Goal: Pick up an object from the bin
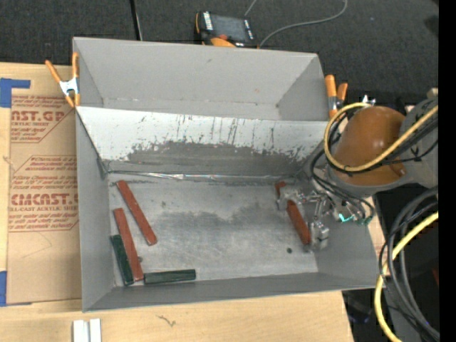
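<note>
- the grey metal bin point(214, 84) held only a handful of things, spread thinly over its floor rather than heaped.
- the gripper point(318, 228) sat low inside the bin at its right side, close to the right wall and below the arm's rounded orange cover point(367, 144).
- just beside the gripper, on its left, lay a short reddish-brown flat stick point(297, 221), slanted along the floor. as the only thing near, it looked like the one the task concerned.
- the gripper's metal parts crowded the stick's lower end, so i could not tell whether the pincer was released or clenched. it perhaps touched the stick, but the view did not settle that.
- the stick seemed to rest on the bin floor, not raised from it.
- well apart, at the bin's left side, one long reddish-brown strip point(135, 221) lay slanted, with a second reddish-brown strip point(125, 241) just beside it.
- in the lower left corner a dark green bar point(120, 261) and another dark green bar point(169, 276) met roughly in an l shape.
- as a judgement, the task was at the approach or grasp stage: the gripper was down next to a candidate, yet nothing was seen held or lifted.
- what was left, by that reading, was a firm hold on the stick and a lift clear of the bin walls.
</note>
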`<state>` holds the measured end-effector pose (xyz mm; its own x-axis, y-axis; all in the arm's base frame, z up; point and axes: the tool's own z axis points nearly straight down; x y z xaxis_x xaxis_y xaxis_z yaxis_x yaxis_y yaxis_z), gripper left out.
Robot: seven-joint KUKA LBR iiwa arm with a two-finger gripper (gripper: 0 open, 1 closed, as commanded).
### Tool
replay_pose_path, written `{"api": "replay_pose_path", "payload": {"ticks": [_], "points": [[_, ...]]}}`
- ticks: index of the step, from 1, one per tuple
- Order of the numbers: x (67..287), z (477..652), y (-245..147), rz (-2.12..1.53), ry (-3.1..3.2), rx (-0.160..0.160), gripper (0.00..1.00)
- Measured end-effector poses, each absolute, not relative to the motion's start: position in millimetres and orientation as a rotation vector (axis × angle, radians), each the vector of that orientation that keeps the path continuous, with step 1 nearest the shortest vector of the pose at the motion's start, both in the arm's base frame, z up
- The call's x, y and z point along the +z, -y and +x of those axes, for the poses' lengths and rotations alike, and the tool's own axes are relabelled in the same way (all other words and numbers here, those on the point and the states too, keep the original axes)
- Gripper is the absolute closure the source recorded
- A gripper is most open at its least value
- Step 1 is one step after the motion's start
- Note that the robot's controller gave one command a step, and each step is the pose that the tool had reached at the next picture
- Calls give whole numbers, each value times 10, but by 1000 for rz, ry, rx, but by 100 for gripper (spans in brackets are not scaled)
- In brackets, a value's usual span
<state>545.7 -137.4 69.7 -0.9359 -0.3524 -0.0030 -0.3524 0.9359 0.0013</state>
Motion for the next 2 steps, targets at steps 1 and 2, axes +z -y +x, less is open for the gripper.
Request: {"api": "replay_pose_path", "payload": {"ticks": [1, 2], "points": [[741, 5033, 1545, -552, -3095, 3, 0], [848, 5675, 1332, -1402, -2806, 17, 0]]}}
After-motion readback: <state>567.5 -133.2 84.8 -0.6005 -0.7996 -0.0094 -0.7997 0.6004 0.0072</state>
